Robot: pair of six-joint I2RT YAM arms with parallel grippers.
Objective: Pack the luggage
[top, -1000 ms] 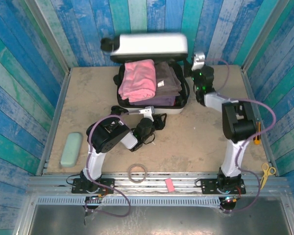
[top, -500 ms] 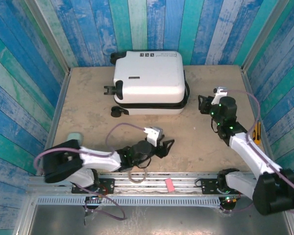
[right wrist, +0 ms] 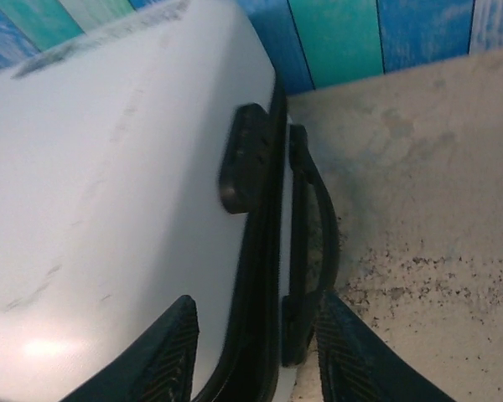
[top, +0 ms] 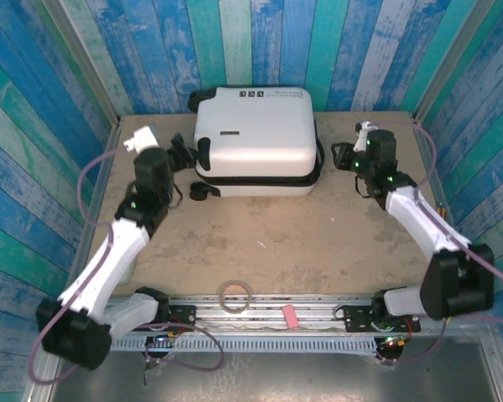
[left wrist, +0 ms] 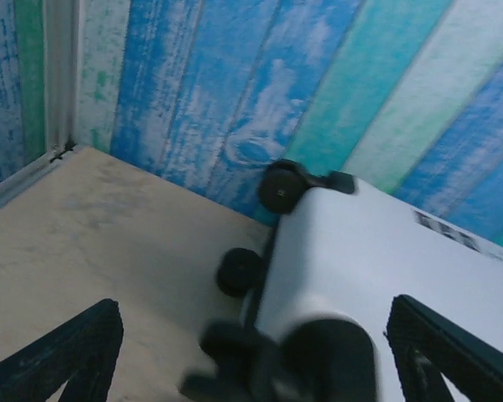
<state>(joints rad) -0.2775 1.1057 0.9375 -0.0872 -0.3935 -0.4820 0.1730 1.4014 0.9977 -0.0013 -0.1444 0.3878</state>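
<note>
- Luggage [top: 253, 138] is lying flat and closed at the far middle of the table [top: 277, 243], its back edge sitting near the blue plank wall.
- Left gripper [top: 178, 156] [left wrist: 253, 306] is hovering just beside the wheels [left wrist: 281, 186], jaws standing wide apart and grasping nothing.
- Right gripper [top: 339, 157] [right wrist: 256, 300] is reaching in at the opposite side, its fingers [right wrist: 172, 352] standing partly apart just short of the side handle [right wrist: 306, 226], not touching it.
- Tape ring [top: 235, 295] is lying at the near edge.
</note>
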